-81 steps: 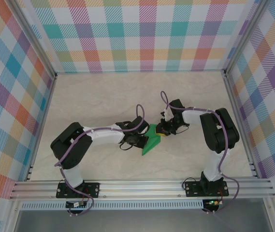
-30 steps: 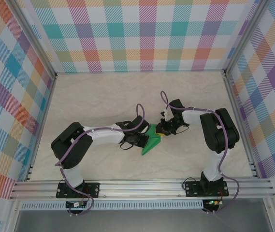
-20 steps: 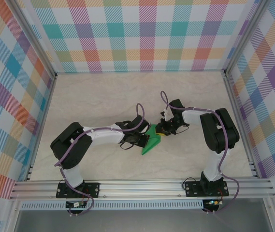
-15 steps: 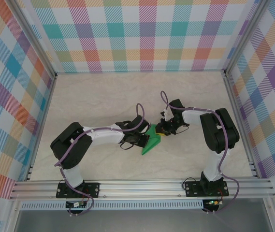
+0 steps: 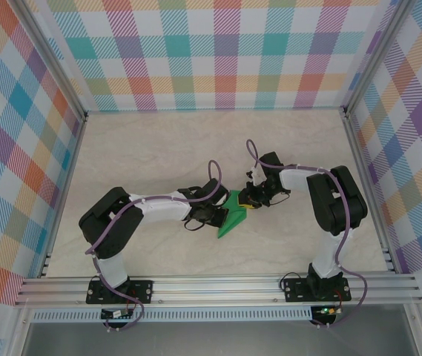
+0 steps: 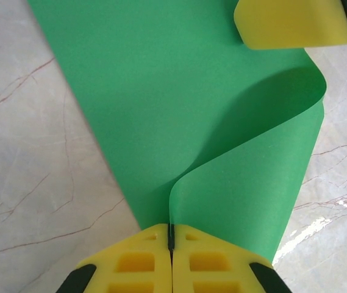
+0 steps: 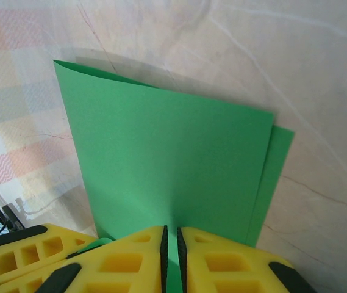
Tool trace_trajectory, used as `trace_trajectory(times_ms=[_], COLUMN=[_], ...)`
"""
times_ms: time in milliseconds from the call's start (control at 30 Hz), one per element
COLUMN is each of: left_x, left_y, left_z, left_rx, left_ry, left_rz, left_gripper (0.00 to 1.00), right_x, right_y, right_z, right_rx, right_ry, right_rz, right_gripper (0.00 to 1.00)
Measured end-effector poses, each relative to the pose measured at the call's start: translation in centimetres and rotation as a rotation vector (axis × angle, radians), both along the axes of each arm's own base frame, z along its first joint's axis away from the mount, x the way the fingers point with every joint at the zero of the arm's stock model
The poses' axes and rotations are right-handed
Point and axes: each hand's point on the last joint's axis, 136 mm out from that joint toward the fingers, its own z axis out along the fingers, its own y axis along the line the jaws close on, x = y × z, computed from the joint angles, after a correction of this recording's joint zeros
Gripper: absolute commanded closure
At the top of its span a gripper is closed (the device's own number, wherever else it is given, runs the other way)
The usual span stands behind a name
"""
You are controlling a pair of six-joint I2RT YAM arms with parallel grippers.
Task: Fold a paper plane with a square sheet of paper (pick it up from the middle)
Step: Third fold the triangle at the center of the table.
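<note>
The green square sheet of paper (image 5: 230, 219) lies at mid-table, bent over on itself into two layers. In the left wrist view the paper (image 6: 179, 91) curls up from the table, and my left gripper (image 6: 171, 235) is shut on the edge of that raised flap. In the right wrist view the upper layer (image 7: 167, 159) covers a lower one that peeks out along the right side. My right gripper (image 7: 171, 244) is slightly open at the sheet's near edge, with green showing in the thin slit between its pads. From above, the left gripper (image 5: 216, 216) and right gripper (image 5: 248, 202) meet at the paper.
The pale marble-patterned table (image 5: 159, 156) is walled by plaid panels (image 5: 218, 52) at the back and sides, with an aluminium rail (image 5: 218, 285) along the near edge. The right gripper's yellow finger (image 6: 292, 24) shows at the top right of the left wrist view.
</note>
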Motion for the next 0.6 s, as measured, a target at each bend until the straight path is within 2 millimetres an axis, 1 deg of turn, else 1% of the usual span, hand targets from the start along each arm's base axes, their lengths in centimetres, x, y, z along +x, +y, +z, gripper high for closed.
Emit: trace_trajectory(times_ms=[133,200,333,367,467,500,600], left_x=[-0.1,-0.1,-0.1,-0.1,-0.1,-0.2,-0.2], left_y=[-0.1,-0.1,-0.1,-0.1,-0.1,-0.1,-0.2], left_z=[0.0,0.0,0.0,0.0,0.0,0.0,0.0], left_rx=[-0.005,-0.005,-0.005,-0.005,-0.007,-0.008,-0.009], left_ry=[0.004,0.004,0.004,0.004,0.006,0.008,0.008], left_rz=[-0.002,-0.003,-0.004,-0.006,-0.008,-0.009,-0.009], left_gripper=[0.94,0.94,0.94,0.94,0.94,0.94,0.94], right_x=[-0.2,-0.5,-0.9,-1.0,-1.6,-2.0,-3.2], right_y=[-0.5,-1.0,-1.5,-1.5,-1.3,-1.1,0.0], right_z=[0.4,1.0,3.8,4.4,5.2,5.1,4.9], right_rx=[-0.035,-0.052,-0.04,-0.028,0.012,0.021,0.044], right_ry=[-0.02,-0.038,-0.102,-0.117,-0.122,-0.111,-0.073], right_rz=[-0.014,-0.03,-0.06,-0.068,-0.087,-0.089,-0.074], right_gripper=[0.82,0.81,0.81,0.82,0.84,0.85,0.86])
